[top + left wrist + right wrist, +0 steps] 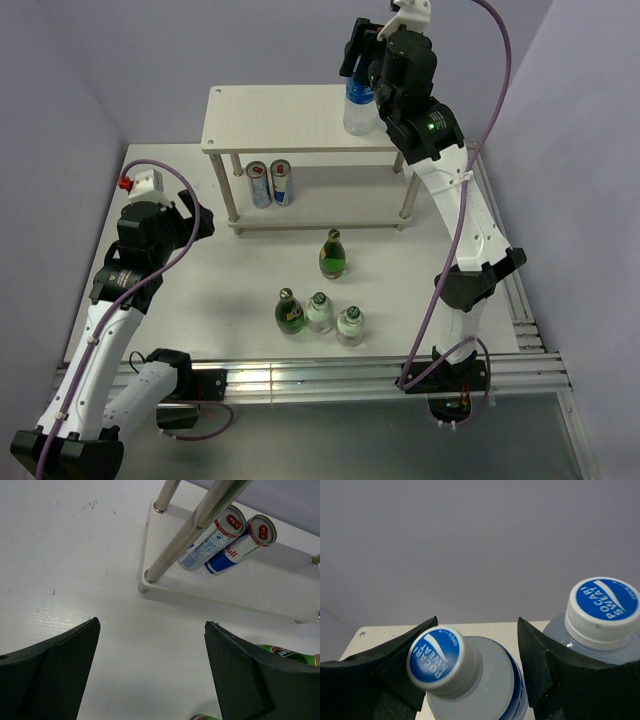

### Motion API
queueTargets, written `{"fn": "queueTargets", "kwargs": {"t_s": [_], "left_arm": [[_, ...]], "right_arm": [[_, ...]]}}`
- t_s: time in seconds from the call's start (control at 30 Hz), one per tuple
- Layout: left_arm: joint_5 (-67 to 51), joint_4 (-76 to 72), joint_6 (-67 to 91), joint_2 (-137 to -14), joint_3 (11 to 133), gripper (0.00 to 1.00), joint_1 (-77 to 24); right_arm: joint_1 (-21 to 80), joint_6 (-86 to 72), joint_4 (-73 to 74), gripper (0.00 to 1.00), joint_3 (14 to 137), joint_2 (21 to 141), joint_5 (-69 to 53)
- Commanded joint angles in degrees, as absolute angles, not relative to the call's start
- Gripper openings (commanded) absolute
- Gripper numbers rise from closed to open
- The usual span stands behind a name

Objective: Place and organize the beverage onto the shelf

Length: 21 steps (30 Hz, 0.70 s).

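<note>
Your right jaws are up at the right end of the shelf [280, 115], on its top board. They are opening around a Pocari Sweat bottle [470, 680], one black finger [395, 660] at each side, and its blue cap leans towards the left finger. Your left jaws hang wide apart over the tabletop [230, 290] with nothing between them, just short of the shelf's front left leg.

The tabletop is white, the walls [150, 50] around it are pale lilac-grey, and an aluminium rail [380, 370] runs along the near edge. Four small glass bottles stand in front of the shelf. One green bottle [333, 253] is alone, and a row of three [320, 313] stands nearer you.

Only the right wrist view shows a second Pocari Sweat bottle [602, 610], just outside the right finger; from above, the arm hides it. The left wrist view picks out the lower tier, where a Red Bull can [240, 552] and a pale blue-and-white can [207, 547] stand touching.
</note>
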<state>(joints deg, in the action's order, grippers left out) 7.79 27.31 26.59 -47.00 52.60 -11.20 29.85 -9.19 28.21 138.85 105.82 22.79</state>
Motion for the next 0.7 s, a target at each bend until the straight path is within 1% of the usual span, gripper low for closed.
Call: {"fn": "queueTargets", "kwargs": {"t_s": [0.0,0.17,0.3,0.33,0.37,0.43,0.53,0.67], "left_arm": [[7.2,26.4,25.7,-46.8,53.4,0.92,-10.8],[7.1,26.4,25.8,-47.0,53.4,0.92,-10.5],[6.9,26.3,25.8,-47.1,53.4,0.92,-10.4],[6.9,26.3,25.8,-47.1,53.4,0.92,-10.4],[6.7,26.4,25.8,-47.3,53.4,0.92,-10.2],[6.7,26.4,25.8,-47.3,53.4,0.92,-10.0],[6.5,26.5,25.8,-47.2,53.5,0.92,-9.8],[6.7,26.5,25.7,-47.4,53.5,0.92,-9.8]], "right_arm": [[30.0,-9.0,27.8,0.71,139.1,106.7,22.7],[30.1,-9.3,27.0,0.72,136.9,106.0,23.0],[30.0,-9.7,27.2,0.75,135.4,104.8,22.9],[30.0,-9.8,27.5,0.76,135.1,104.5,22.9],[30.1,-10.1,28.0,0.80,134.8,104.1,22.9],[30.1,-10.2,28.0,0.84,133.0,102.6,23.2],[30.4,-10.5,26.4,0.92,129.0,99.9,22.9],[31.0,-10.7,26.6,0.95,127.3,98.4,23.0]]}}
